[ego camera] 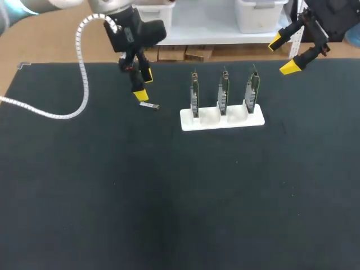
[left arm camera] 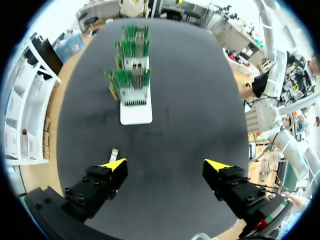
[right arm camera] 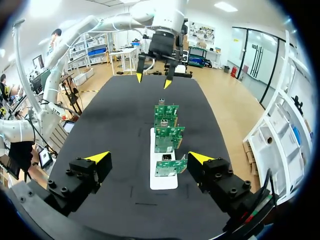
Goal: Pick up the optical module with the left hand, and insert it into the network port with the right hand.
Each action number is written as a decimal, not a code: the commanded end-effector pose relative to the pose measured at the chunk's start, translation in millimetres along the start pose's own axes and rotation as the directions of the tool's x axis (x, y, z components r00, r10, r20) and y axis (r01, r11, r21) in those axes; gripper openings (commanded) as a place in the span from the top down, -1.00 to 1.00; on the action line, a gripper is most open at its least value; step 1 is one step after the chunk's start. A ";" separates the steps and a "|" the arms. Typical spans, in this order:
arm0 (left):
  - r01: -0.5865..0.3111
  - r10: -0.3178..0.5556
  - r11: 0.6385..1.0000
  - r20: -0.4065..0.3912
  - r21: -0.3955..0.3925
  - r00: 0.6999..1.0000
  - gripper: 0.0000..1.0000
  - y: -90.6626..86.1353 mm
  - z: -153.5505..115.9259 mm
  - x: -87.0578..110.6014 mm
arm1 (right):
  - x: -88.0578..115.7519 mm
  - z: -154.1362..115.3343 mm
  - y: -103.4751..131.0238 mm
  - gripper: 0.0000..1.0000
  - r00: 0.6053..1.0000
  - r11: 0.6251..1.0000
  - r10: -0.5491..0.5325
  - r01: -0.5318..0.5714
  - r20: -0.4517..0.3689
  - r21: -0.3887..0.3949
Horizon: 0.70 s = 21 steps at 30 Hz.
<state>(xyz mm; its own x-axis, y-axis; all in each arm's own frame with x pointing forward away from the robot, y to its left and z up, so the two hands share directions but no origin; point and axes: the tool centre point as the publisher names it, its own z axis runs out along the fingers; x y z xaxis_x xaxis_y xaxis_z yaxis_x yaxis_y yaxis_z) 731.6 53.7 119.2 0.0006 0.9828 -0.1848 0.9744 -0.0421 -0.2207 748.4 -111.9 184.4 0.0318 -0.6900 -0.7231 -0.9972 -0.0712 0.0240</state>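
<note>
Left gripper (ego camera: pixel 144 85): you found its two yellow-tipped fingers spread wide and released, with nothing between them. It hung over the far left part of the black table mat (ego camera: pixel 169 197). In the left wrist view the same gripper (left arm camera: pixel 167 167) showed only bare mat in its gap.

One optical module (ego camera: pixel 149 105) lay flat on the mat, a small silver piece just beside the lower fingertip. In the left wrist view the module (left arm camera: pixel 114 152) sat just ahead of one finger, outside the gap. You could not tell whether that finger touched it.

Further out you counted one white holder (ego camera: pixel 222 119) on the mat, between the two grippers. It carried three green circuit cards, standing upright in a row: first (ego camera: pixel 194 93), second (ego camera: pixel 224 90), third (ego camera: pixel 252 90). From the left wrist the holder (left arm camera: pixel 136 112) lay well ahead of the fingers, and the nearest card bore a grey metal cage (left arm camera: pixel 134 94).

Right gripper (ego camera: pixel 283 55): you found it open as well and holding nothing, raised over the far right part of the mat. In its own view it (right arm camera: pixel 150 159) looked along the row of cards toward the left gripper (right arm camera: pixel 152 80).

One white spiral cable (ego camera: pixel 83 62) trailed from the left arm.
</note>
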 end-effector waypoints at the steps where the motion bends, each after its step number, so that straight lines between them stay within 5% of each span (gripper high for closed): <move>1: 0.004 0.001 0.999 -0.141 0.035 0.990 -1.00 7.3 13.2 1.8 | -0.3 0.0 2.3 -1.00 1.000 1.000 0.000 0.000 -0.001 0.005; 7: 0.039 -0.044 0.999 -0.148 -0.037 0.988 -1.00 8.6 23.0 12.7 | -0.3 0.0 2.3 -1.00 1.000 1.000 0.000 0.000 -0.001 0.005; 21: 0.046 -0.050 0.998 -0.145 -0.030 0.988 -1.00 9.3 26.0 14.6 | -0.3 0.0 2.3 -1.00 1.000 1.000 0.000 0.000 -0.001 0.005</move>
<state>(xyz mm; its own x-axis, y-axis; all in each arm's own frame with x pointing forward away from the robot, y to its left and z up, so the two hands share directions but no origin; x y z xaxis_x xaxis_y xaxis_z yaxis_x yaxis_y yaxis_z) 740.4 60.9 90.0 -0.0149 0.9995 -0.0294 0.9770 0.0083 -0.2132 748.4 -111.9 184.4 0.0318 -0.6900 -0.7231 -0.9972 -0.0712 0.0240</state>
